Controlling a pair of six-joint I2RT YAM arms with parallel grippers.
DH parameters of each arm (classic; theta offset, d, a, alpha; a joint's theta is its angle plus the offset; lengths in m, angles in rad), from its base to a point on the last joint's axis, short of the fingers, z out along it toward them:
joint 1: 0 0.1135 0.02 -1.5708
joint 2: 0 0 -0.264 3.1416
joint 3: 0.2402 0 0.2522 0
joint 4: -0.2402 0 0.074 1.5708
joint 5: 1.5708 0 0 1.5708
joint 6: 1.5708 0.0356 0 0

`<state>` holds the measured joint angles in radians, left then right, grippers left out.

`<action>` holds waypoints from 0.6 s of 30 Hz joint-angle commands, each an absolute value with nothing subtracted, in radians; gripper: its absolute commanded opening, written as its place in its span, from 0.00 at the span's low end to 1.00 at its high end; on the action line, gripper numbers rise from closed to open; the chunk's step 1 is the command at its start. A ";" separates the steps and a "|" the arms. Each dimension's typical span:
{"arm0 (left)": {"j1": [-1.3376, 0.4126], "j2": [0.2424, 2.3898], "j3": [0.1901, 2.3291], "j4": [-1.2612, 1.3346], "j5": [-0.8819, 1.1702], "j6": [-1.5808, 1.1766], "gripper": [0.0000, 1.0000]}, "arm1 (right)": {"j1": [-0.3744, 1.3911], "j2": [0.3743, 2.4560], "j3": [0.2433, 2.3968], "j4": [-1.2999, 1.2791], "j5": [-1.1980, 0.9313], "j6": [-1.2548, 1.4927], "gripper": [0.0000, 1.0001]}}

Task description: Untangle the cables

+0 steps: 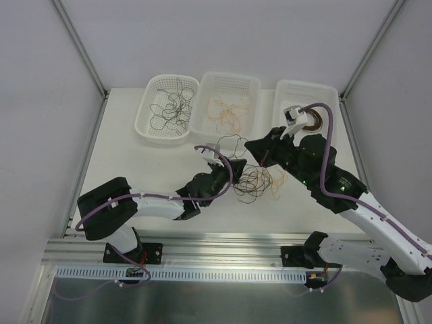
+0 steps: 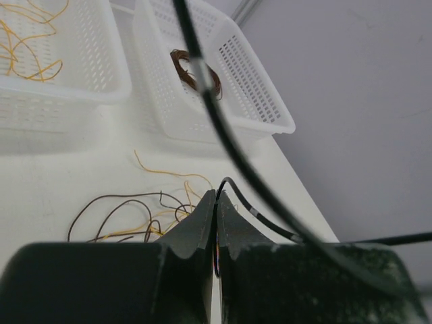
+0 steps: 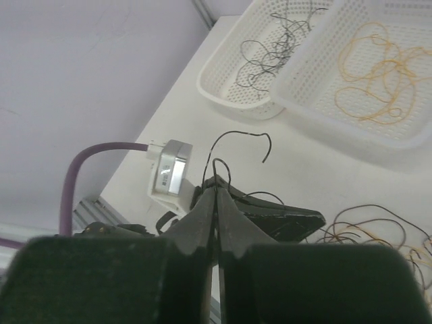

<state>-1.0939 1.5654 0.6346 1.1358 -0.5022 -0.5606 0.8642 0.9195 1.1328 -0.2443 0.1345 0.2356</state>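
The cables [image 1: 260, 182], a loose snarl of black, brown and orange-yellow strands, lie near the middle of the tabletop [image 1: 128, 162], a little toward its near edge. One black cable [image 1: 233, 140] arcs out of the heap on the side facing the far edge, raised between the two arms. The left gripper [image 2: 217, 196] has its jaws clenched on this black cable, which leaves the tips and runs off sideways. The right gripper [image 3: 216, 192], just beside it, also has its jaws clenched, with a thin black loop at the tips, apparently the same strand.

Along the far edge stand a basket of black strands [image 1: 144, 121] toward the far-left corner, a basket of orange strands [image 1: 200, 121] in the middle, and a third basket [image 1: 304, 84] toward the far-right corner holding a brown wire ring [image 2: 196, 71].

The step in hand looks like drawing one black strand free of the snarl. The next move likely calls for parting the grippers slowly, so that brown and orange loops do not ride along.
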 commanded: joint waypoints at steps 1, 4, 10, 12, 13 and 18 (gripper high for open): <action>-1.098 1.465 0.663 1.029 -0.480 -0.583 0.00 | 0.867 0.890 1.134 -0.313 0.279 0.195 0.07; -1.091 1.386 0.721 0.704 -0.445 -0.638 0.00 | 0.829 0.891 1.128 -0.392 0.414 0.170 0.22; -1.043 1.229 0.770 0.338 -0.387 -0.631 0.00 | 0.724 0.916 1.056 -0.492 0.422 0.120 0.75; -1.026 1.192 0.799 0.209 -0.380 -0.603 0.00 | 0.684 0.926 0.999 -0.494 0.413 0.120 0.77; -1.020 1.160 0.807 0.180 -0.361 -0.588 0.00 | 0.655 0.930 0.977 -0.486 0.390 0.120 0.78; -0.994 1.062 0.836 0.051 -0.311 -0.555 0.00 | 0.601 0.991 0.876 -0.384 0.259 0.127 0.76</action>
